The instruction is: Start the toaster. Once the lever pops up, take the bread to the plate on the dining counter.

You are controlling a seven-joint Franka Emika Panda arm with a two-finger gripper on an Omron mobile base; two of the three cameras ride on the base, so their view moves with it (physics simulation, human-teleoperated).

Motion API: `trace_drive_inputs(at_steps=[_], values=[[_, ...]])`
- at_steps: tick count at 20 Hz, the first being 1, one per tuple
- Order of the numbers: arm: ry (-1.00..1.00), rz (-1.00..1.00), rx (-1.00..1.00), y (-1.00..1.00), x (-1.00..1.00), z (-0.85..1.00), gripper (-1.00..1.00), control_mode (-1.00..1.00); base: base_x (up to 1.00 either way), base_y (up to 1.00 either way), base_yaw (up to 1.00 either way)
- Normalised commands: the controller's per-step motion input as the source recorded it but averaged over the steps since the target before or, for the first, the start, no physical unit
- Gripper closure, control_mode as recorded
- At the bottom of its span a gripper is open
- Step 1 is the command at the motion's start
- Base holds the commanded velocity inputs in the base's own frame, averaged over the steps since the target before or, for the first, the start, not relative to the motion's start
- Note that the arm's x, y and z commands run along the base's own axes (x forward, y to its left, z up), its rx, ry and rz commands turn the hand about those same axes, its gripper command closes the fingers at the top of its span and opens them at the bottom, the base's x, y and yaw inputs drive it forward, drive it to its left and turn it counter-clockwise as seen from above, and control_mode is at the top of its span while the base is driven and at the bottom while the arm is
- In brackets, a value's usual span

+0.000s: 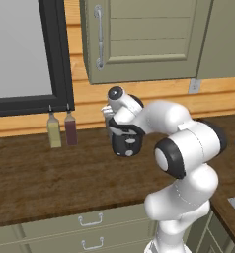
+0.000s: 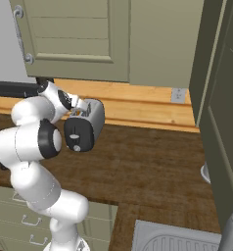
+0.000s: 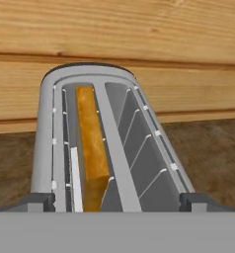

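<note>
Two slots run the length of the toaster (image 3: 109, 143), a rounded silver-grey metal box seen from just above in the hand view, its curved far end toward a wall of honey-coloured wooden planks. Thin wire guides line the slot walls, and a flat grey bar divides the two openings. Bread (image 3: 92, 143) stands on edge in the left slot, a thin slice showing its golden-orange, slightly mottled crust, sunk within the slot between the guides. Small dark finger tips (image 3: 38, 201) rise at the lower corners of that view, one on each side of the toaster, set wide apart and touching nothing, so the gripper (image 3: 117, 202) is open and empty. In the right base view the toaster (image 2: 95, 116) sits on a dark-brown wood-grain counter (image 2: 152, 166) against the plank wall, plainly visible beside the black hand of the smooth white arm (image 2: 33, 142). In the left base view the hand is bent down over the same spot, covering only part of the toaster. Two slim bottles (image 1: 61, 129), one pale yellow and one dark red, stand at the wall below a black-framed window. Olive-green panelled cabinets (image 1: 139, 39) with a curved metal handle hang above, and drawers with wire pulls sit beneath the counter.
</note>
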Motion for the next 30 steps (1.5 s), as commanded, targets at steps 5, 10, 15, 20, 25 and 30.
trace_drive_inputs(at_steps=[5, 10, 15, 20, 25, 30], values=[[0.0, 0.0, 0.0, 0.0, 0.34, -0.04, -1.0, -1.0, 0.0, 0.0, 0.0], [0.0, 0.0, 0.0, 0.0, 0.13, -0.08, -1.0, -1.0, 0.0, 0.0, 0.0], [0.0, 0.0, 0.0, 0.02, 0.04, -0.13, -1.0, -1.0, 0.0, 0.0, 0.0], [0.0, 0.0, 0.0, 0.0, 0.07, -0.14, -1.0, -1.0, 0.0, 0.0, 0.0], [0.0, 0.0, 0.0, 0.0, 0.06, -0.2, -1.0, -1.0, 0.0, 0.0, 0.0], [0.0, 0.0, 0.0, 0.0, 0.0, -0.25, -1.0, -1.0, 0.0, 0.0, 0.0]])
